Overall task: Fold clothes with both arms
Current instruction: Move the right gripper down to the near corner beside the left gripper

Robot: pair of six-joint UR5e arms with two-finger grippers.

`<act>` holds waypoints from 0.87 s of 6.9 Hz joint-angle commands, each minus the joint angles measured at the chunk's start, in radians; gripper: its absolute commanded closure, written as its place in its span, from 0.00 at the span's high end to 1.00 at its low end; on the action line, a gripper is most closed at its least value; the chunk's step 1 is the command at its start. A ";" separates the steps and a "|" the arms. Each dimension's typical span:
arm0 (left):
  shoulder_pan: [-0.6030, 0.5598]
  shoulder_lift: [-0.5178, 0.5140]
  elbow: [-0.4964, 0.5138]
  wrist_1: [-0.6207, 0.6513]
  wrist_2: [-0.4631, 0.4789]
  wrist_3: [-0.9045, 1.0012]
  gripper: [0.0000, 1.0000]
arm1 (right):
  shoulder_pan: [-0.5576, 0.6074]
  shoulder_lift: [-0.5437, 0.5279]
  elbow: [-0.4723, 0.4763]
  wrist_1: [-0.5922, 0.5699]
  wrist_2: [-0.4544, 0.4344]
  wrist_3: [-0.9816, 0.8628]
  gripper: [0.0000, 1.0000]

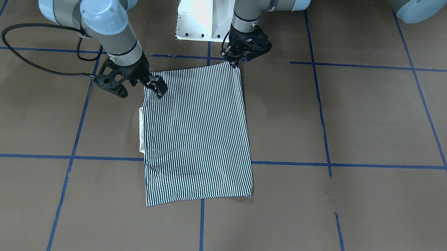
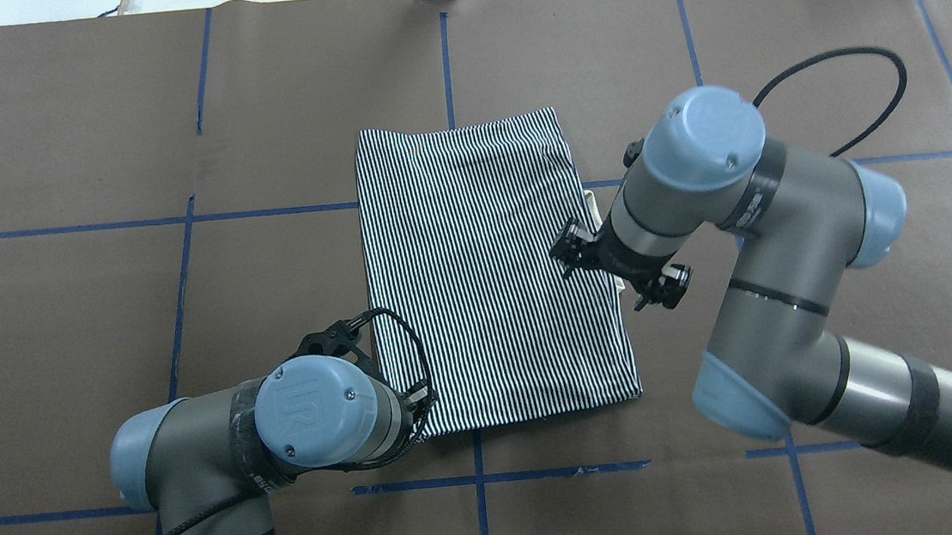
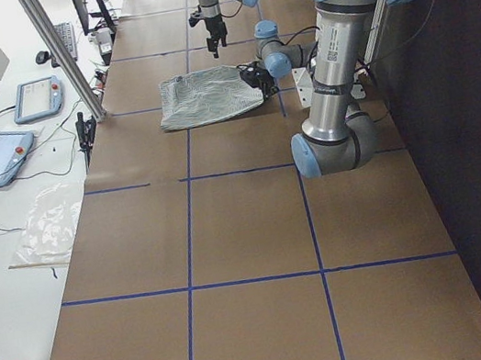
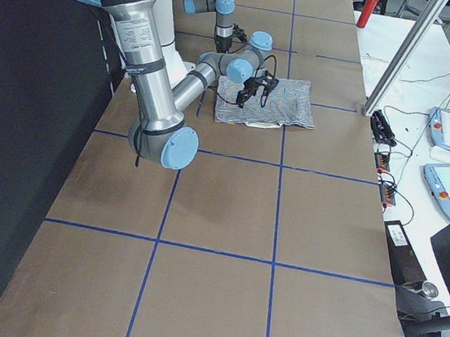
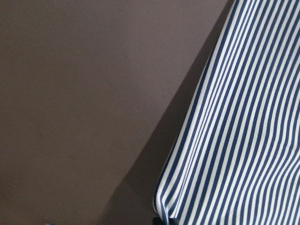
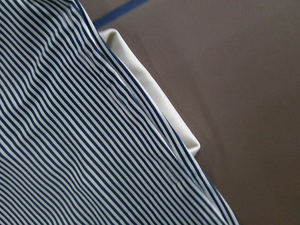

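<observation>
The striped polo shirt is laid folded into a rectangle at the middle of the tabletop, and its cream collar is seen past one long edge. One corner on the side of the white base is pinched and slightly raised by the left gripper jaws. The right gripper jaws are spread wide above the long edge near the collar, with one finger set over the cloth.

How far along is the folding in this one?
Done: the striped polo shirt already lies as a narrow rectangle, sleeves out of sight, cream collar peeking out one side. In hand: the left end effector appears to pinch a robot-side corner; the right end effector hovers open. Left: likely a crosswise fold.
</observation>
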 commanded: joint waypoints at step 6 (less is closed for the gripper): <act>-0.008 -0.003 -0.004 -0.001 -0.003 0.001 0.00 | -0.235 -0.003 -0.062 -0.014 -0.255 0.360 1.00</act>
